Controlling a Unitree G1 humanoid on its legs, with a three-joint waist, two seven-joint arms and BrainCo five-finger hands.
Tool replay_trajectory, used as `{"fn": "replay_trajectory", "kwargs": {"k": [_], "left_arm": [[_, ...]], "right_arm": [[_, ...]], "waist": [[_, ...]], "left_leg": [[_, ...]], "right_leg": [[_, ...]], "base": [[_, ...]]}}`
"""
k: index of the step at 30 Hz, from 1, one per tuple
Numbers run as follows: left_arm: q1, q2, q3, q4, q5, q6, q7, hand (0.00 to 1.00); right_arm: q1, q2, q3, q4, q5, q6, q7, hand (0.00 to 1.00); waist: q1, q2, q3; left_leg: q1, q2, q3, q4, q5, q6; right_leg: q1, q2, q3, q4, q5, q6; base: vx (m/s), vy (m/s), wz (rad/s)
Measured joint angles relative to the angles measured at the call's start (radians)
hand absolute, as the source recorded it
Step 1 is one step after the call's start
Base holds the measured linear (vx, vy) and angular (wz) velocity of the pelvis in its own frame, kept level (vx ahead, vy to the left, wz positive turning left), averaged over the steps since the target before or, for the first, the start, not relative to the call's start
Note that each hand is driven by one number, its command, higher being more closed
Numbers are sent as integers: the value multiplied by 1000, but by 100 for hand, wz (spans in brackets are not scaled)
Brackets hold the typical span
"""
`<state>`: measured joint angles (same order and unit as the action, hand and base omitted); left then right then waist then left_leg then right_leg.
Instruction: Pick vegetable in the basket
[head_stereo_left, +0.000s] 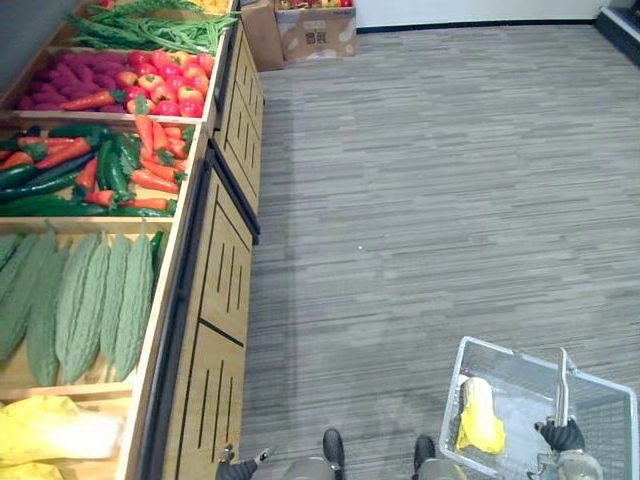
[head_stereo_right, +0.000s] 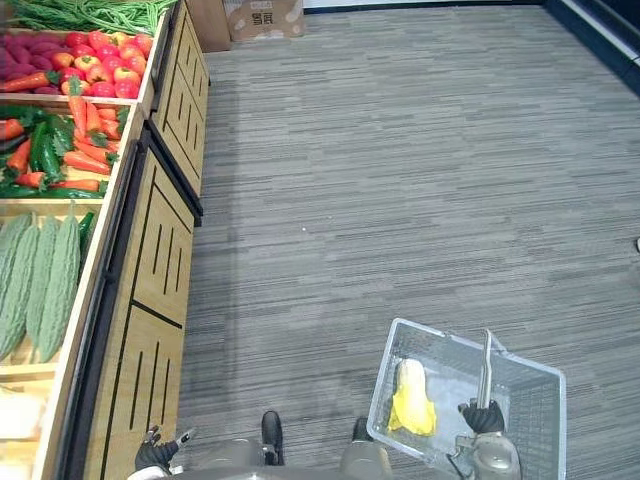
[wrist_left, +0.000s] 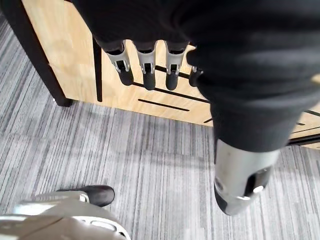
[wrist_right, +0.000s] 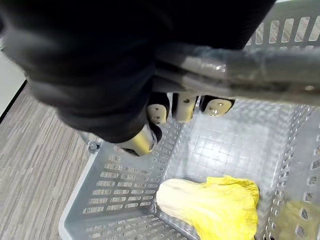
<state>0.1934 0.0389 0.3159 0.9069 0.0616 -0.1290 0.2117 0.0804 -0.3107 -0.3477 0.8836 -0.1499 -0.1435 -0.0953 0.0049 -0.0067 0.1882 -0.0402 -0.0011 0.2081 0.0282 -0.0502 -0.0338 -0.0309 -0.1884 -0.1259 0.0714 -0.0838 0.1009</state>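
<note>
My right hand (head_stereo_right: 482, 418) curls round the basket handle (head_stereo_right: 486, 365). One yellow cabbage (head_stereo_right: 412, 399) lies lengthwise along the left wall of the basket (wrist_right: 120, 192) — my left hand (wrist_left: 148, 70), fingers relaxed and empty, hangs nearer the vegetable stand (head_stereo_left: 215, 290).

I count 1 basket (head_stereo_left: 600, 425), 1 yellow cabbage (head_stereo_left: 480, 418) in it. Wooden shelf (head_stereo_left: 215, 300): 5 bins in view. Approx 6 bitter gourds (head_stereo_left: 85, 295), at least 2 yellow leafy veg (head_stereo_left: 50, 430) in nearest bin. Carrots (head_stereo_left: 155, 150), red fruit (head_stereo_left: 165, 85), green beans (head_stereo_left: 150, 30): too many, can't count. 2 cardboard boxes (head_stereo_left: 318, 35).
</note>
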Motion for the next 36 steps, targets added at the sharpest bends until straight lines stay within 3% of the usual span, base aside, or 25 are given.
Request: {"fn": "replay_trajectory", "kwargs": {"k": [10,18,20,21,23,25,27,29,30,32,33,35,36], "left_arm": [[1,41,-53,2,2,0,-6,0],[5,40,-86,3,2,0,-24,0],[6,39,-88,5,8,1,-24,0],[10,39,-105,9,37,1,-25,0],[25,53,-116,9,70,2,-28,0],[34,64,-118,9,77,7,-30,0],[26,71,-121,8,78,8,-30,0],[-3,73,-120,7,77,8,-29,0],[-25,74,-116,-1,75,8,-28,0],[-38,74,-113,-13,70,9,-25,0],[-53,75,-112,-38,70,8,-21,0],[-72,74,-112,-66,69,8,-20,0],[-88,72,-112,-73,67,8,-19,0]], "right_arm": [[-72,-87,24,-11,-6,-11,21,100],[-61,-93,52,-5,-8,-9,32,100],[-52,-92,46,-5,-8,-8,32,100],[-53,-90,43,-5,-8,-5,32,100],[-33,-60,39,-7,-6,-2,29,100],[-28,-36,30,-9,-2,2,18,100],[-34,-26,31,-17,-2,-5,12,100],[-53,-26,31,-17,-3,-11,13,100],[-62,-21,30,-16,-3,-10,13,100],[-66,-13,27,-16,-3,-10,13,100],[-64,12,-1,-16,-3,-6,12,100],[-51,38,-20,-15,-2,2,10,100],[-46,43,-43,-15,1,6,7,100]], "waist": [[4,-5,1],[2,-17,3],[1,-18,4],[2,-9,8],[-3,-22,16],[-10,-28,24],[-28,-27,27],[-28,-22,35],[-28,-27,51],[-28,-34,52],[-29,-47,56],[-32,-51,60],[-41,-32,55]], "left_leg": [[14,-4,40,-41,7,16],[40,-6,56,-68,11,22],[53,-11,53,-83,-7,33],[64,-4,50,-95,-13,41],[125,-8,48,-98,-27,54],[172,-5,36,-93,-49,72],[181,3,28,-90,-62,80],[181,21,27,-83,-76,70],[180,33,27,-66,-94,52],[183,37,25,-51,-112,30],[202,46,22,-23,-140,-12],[229,71,-6,16,-204,-52],[235,107,-26,39,-236,-80]], "right_leg": [[-37,6,50,4,7,10],[-41,9,63,17,7,13],[-81,-3,52,119,-19,48],[-144,0,54,259,-20,50],[-224,-20,58,522,-2,25],[-271,-30,68,663,20,21],[-302,-37,42,626,-12,-10],[-314,-31,-2,457,-4,-5],[-314,-30,-11,270,19,24],[-312,-36,-11,124,48,30],[-308,-43,-11,21,69,41],[-305,-40,-7,34,101,33],[-311,-17,-12,97,146,28]], "base": [[4,20,-15],[-4,-9,-8],[1,2,-4],[-25,16,-4],[12,29,0],[89,22,7],[149,14,16],[239,-31,10],[208,-51,6],[325,-112,7],[603,-292,19],[461,-269,38],[447,-264,52]]}}
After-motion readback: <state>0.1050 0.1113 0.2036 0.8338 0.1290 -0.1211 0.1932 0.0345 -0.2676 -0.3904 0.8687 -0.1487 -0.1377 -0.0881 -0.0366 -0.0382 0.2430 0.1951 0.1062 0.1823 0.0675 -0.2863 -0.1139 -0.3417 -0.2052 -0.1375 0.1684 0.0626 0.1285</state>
